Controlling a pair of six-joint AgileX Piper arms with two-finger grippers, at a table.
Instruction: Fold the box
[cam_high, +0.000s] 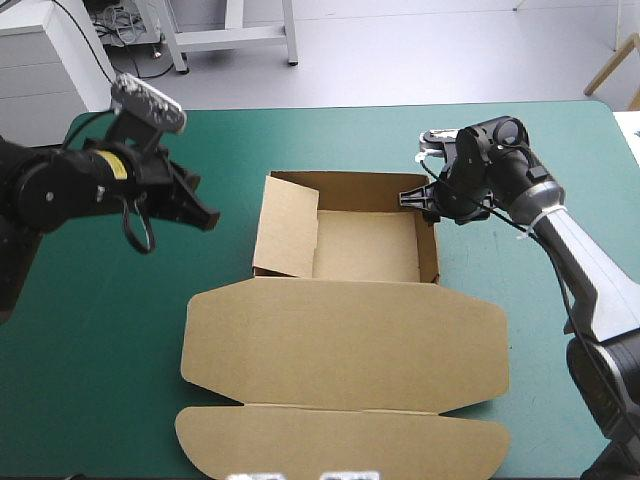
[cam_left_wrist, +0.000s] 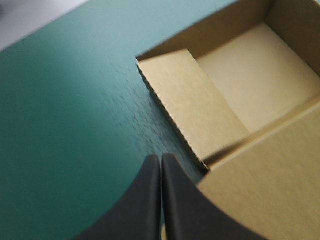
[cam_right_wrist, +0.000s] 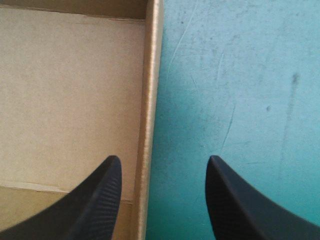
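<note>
The brown box (cam_high: 345, 250) lies mid-table as an open tray, its lid (cam_high: 345, 345) flat toward the front edge. The tray's left flap (cam_high: 287, 225) (cam_left_wrist: 192, 107) leans inward over the floor (cam_left_wrist: 260, 80). My left gripper (cam_high: 205, 217) (cam_left_wrist: 161, 162) is shut and empty, hovering over the cover just left of that flap. My right gripper (cam_high: 413, 198) (cam_right_wrist: 164, 161) is open and straddles the tray's right wall (cam_right_wrist: 150, 100), one finger over the floor (cam_right_wrist: 70, 95), the other over the cover.
Bare teal-green cover (cam_high: 100, 330) stretches left of the box, and more lies to its right (cam_high: 540, 330) under the right arm. The lid's front flap (cam_high: 340, 440) reaches close to the table's front edge.
</note>
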